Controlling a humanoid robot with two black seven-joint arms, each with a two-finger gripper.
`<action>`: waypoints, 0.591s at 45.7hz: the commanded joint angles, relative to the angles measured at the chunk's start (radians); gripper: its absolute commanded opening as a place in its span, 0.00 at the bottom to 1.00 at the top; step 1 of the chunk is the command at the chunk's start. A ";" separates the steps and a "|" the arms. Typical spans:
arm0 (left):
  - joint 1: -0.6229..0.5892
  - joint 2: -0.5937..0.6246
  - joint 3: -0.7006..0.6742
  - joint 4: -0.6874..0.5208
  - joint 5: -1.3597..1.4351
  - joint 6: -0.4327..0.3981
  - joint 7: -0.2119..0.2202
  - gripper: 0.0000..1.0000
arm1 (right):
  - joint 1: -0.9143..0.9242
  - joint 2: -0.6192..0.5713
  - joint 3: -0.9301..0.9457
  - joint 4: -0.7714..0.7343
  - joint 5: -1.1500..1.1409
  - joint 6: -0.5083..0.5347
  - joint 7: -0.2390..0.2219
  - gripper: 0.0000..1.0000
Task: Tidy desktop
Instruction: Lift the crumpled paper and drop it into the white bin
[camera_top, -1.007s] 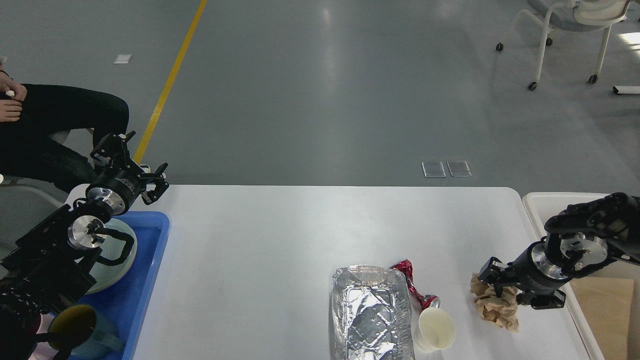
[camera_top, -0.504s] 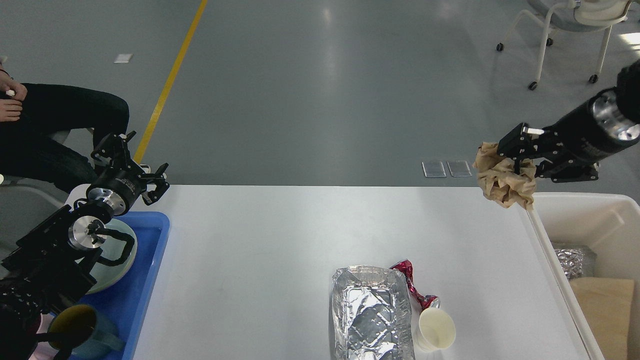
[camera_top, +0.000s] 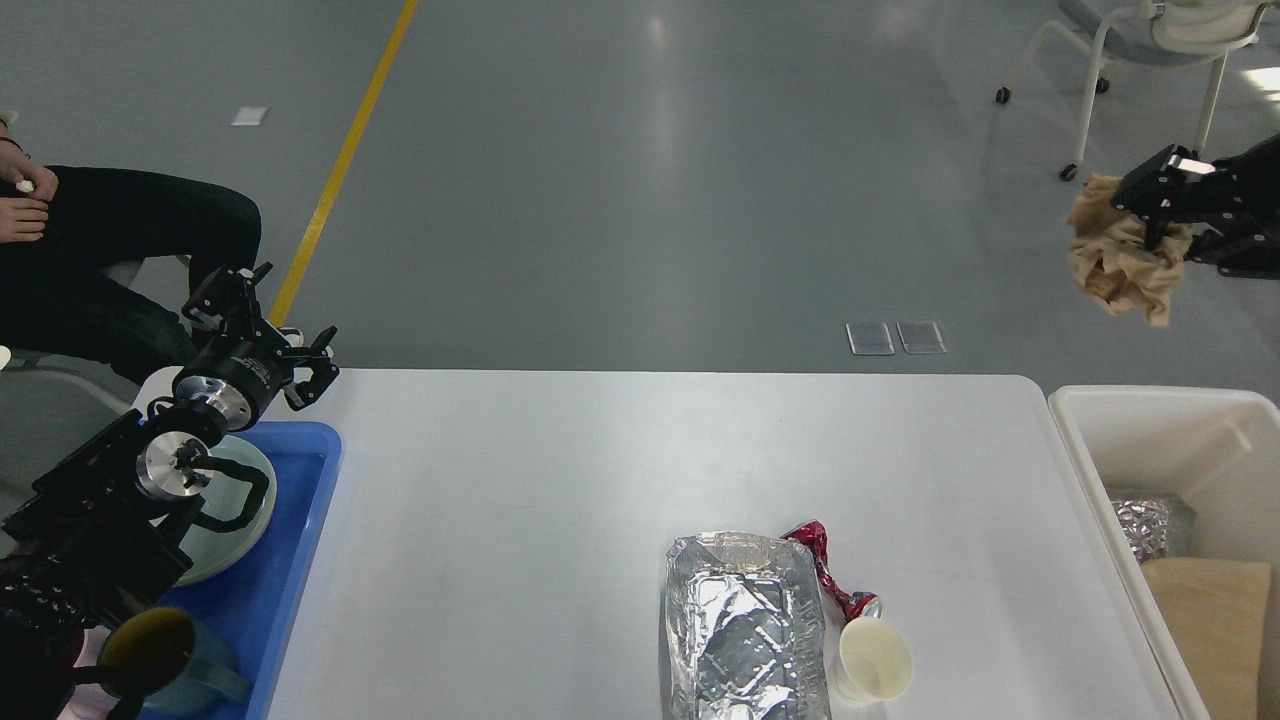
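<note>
Overhead, right pincer (camera_top: 1150, 215) gripping crumpled paper (camera_top: 1120, 265)

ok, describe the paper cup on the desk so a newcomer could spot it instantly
Start at the white desktop and go to its near edge, right of centre, where the litter sits. The paper cup stands upright just right of the foil tray, below the crushed red wrapper. It is the only plain white, round-mouthed item there; its neighbours are shiny silver and red.
</note>
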 joint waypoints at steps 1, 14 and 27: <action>0.000 0.002 0.000 0.000 0.000 0.000 0.000 0.97 | -0.205 -0.040 0.014 -0.116 -0.001 -0.130 0.000 0.00; 0.000 -0.001 0.000 0.000 0.000 0.000 0.000 0.97 | -0.592 -0.071 0.098 -0.252 -0.001 -0.444 0.001 0.00; 0.000 0.002 0.000 0.000 0.000 0.000 0.000 0.97 | -0.865 -0.010 0.215 -0.419 -0.004 -0.573 0.005 0.94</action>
